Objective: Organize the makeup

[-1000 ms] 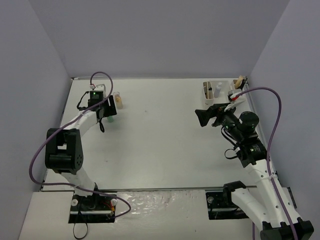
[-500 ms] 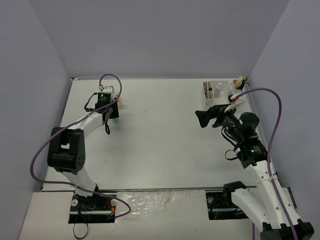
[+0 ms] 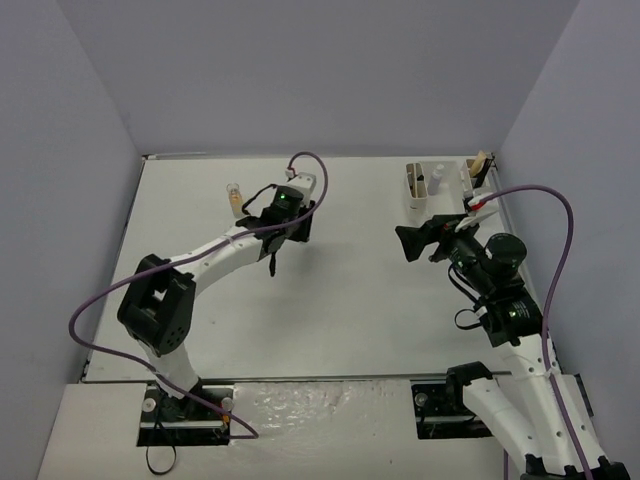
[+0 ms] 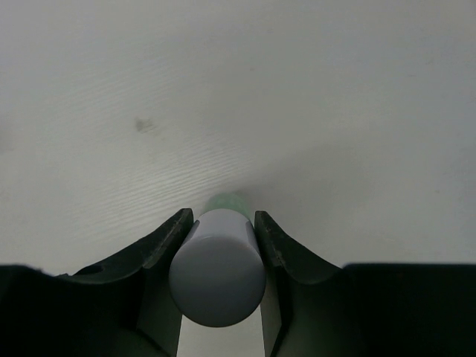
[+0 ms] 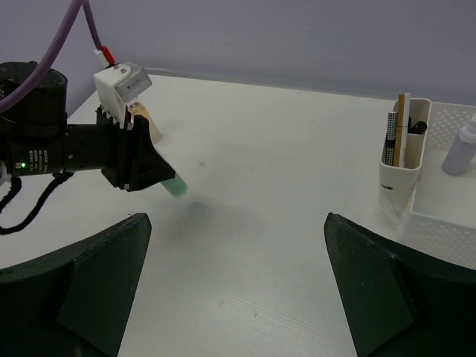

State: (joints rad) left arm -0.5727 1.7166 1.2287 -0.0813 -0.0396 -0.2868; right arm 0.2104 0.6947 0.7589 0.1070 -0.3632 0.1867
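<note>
My left gripper [image 3: 292, 220] is shut on a small green bottle with a pale grey cap [image 4: 218, 268] and holds it tilted just above the table. In the right wrist view the bottle's green end [image 5: 177, 187] sticks out under the left gripper [image 5: 149, 172]. A small amber bottle [image 3: 233, 196] stands upright to its left, a little further back, and shows in the right wrist view too [image 5: 153, 128]. My right gripper [image 3: 410, 241] is open and empty, facing left over bare table [image 5: 236, 223]. Black pencils [image 5: 392, 137], a tan flat stick [image 5: 402, 126] and a grey-purple bottle [image 5: 460, 149] stand in the white box.
The white compartmented box [image 3: 414, 203] sits at the far right of the table, close behind my right gripper; its rim shows in the right wrist view [image 5: 398, 178]. Purple walls close in the table on three sides. Purple cables loop over both arms.
</note>
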